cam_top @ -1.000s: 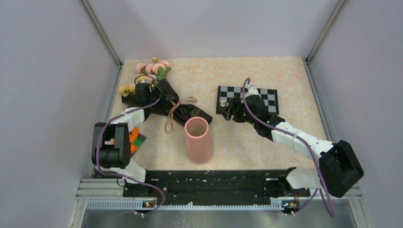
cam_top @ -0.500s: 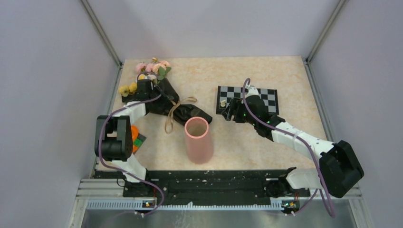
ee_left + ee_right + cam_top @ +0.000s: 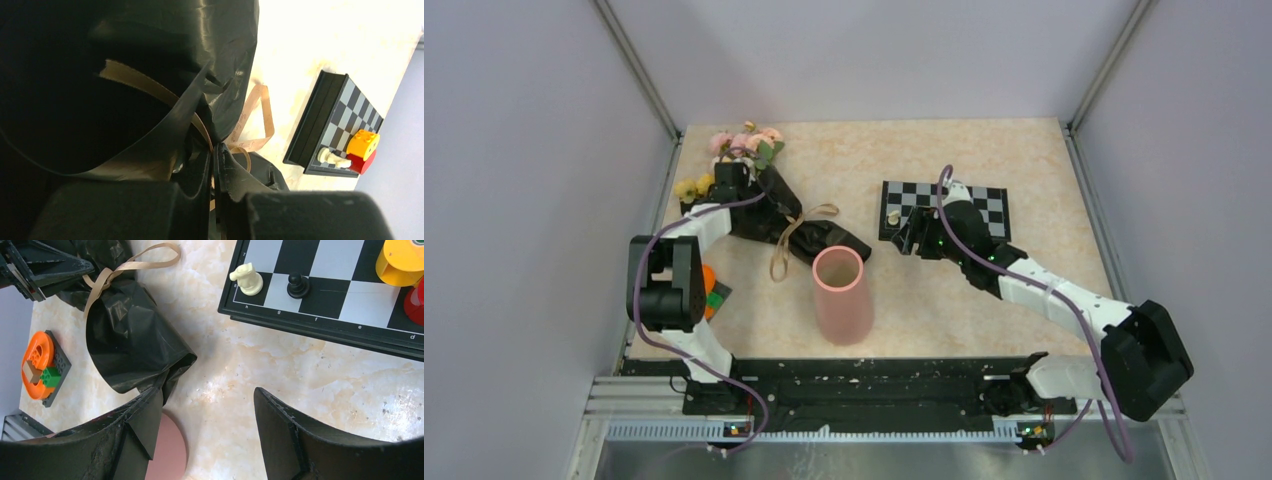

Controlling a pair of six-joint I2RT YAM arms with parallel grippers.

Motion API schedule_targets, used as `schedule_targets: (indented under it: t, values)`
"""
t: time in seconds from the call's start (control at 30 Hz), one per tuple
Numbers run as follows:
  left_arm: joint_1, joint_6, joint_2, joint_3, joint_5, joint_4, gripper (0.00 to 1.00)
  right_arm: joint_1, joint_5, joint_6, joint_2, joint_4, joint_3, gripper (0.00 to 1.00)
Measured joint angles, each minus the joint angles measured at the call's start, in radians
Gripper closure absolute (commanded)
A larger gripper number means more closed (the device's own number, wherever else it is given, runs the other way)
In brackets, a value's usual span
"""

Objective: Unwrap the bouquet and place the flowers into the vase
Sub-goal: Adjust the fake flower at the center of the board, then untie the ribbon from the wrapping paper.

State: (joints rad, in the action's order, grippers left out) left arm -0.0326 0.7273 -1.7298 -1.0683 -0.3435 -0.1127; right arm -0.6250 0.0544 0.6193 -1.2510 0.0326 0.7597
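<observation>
The vase (image 3: 842, 295) stands upright toward the near edge. Behind it the bouquet (image 3: 819, 237) lies on the tabletop (image 3: 944, 290), long axis running from the stem end beside the vase to the flowers (image 3: 746, 142) at the far-left corner. The left hand (image 3: 214, 165), jaws narrow, pinches the tan ribbon at the middle of the bouquet. The right hand (image 3: 206, 395), wide and empty, hovers right of the stem end.
</observation>
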Motion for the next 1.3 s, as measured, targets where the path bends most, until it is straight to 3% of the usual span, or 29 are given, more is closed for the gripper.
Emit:
schedule_targets:
  t: [0.13, 0.37, 0.6, 1.3]
  values:
    - [0.0, -0.008, 0.0, -0.006, -0.021, -0.022, 1.0, 0.0, -0.007, -0.008, 0.006, 0.006, 0.0, 0.31]
    - [0.0, 0.003, 0.043, 0.036, -0.066, -0.022, 1.0, 0.0, -0.098, -0.018, -0.049, 0.012, 0.072, 0.3]
    - [0.0, 0.002, 0.088, 0.065, -0.084, -0.022, 1.0, -0.002, -0.245, 0.014, -0.266, -0.021, 0.266, 0.32]
    - [0.018, 0.019, 0.094, 0.073, -0.114, 0.0, 1.0, -0.049, -0.537, 0.2, -0.8, -0.1, 0.729, 0.49]
